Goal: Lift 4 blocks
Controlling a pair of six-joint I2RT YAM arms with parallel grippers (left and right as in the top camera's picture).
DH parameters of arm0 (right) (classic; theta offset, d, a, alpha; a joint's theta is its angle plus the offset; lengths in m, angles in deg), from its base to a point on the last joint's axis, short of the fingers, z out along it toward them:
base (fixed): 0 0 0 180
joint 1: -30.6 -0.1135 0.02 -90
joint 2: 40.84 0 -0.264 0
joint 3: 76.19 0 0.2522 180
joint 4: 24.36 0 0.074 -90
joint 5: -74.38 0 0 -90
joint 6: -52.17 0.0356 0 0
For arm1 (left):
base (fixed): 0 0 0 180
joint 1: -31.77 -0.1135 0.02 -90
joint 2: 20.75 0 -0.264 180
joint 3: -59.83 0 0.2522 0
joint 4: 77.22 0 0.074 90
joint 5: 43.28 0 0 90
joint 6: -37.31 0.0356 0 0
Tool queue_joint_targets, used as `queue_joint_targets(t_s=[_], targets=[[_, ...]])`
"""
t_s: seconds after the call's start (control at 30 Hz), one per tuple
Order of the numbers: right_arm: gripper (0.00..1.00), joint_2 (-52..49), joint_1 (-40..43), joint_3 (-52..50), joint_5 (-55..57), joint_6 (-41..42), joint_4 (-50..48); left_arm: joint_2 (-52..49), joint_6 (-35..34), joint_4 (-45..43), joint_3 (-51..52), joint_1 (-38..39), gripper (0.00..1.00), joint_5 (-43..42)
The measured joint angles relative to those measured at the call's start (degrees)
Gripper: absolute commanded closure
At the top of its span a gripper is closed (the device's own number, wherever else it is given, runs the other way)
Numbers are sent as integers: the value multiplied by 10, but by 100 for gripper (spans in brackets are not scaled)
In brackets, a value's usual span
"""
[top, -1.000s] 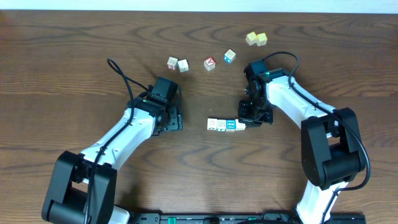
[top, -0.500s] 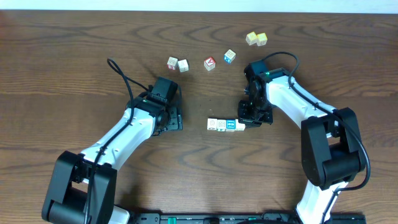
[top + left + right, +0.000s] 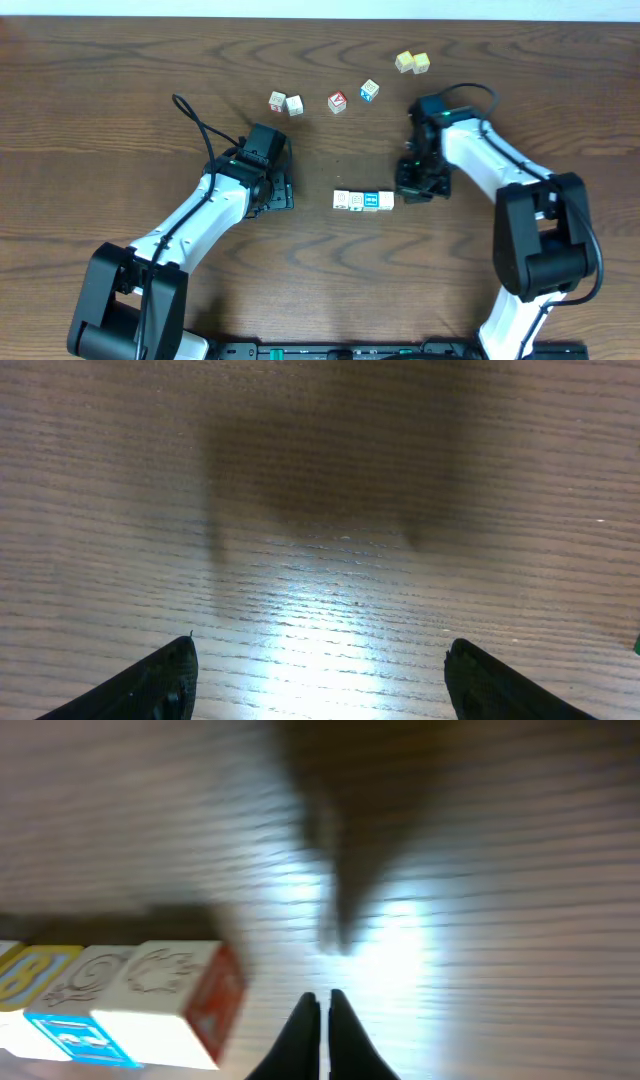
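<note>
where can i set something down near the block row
Free: between the left gripper and the row of blocks, and the wide strip below the row. Crowded: loose cubes above, right gripper near its right end.

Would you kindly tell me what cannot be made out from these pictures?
- Overhead: the prints on the row of four small toy cubes are too small to read.
- Right wrist: blur smears everything, and the row's far end is cut off by the left edge.
- Left wrist: only the tips of the black left fingers show, cut by the bottom edge.
</note>
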Motion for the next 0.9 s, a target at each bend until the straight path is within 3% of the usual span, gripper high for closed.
queue_joint_targets(t_s=[0.07,0.23,0.33,0.4,0.53,0.67,0.9], targets=[[88,5,23,0,-2,-11,2,0,0,0,0,0,20,0],[47,14,74,0,-35,-56,3,0,0,1,0,0,20,-20],[28,14,94,0,-52,-74,3,0,1,1,0,0,20,-60],[23,14,106,0,-60,-82,3,0,7,1,0,-2,20,-97],[24,14,135,0,-97,-106,4,0,21,7,0,-38,20,-187],[41,14,179,-2,-153,-137,0,0,23,15,0,-121,21,-265],[87,16,265,-76,-268,-164,-90,0,47,32,4,-210,68,-384]])
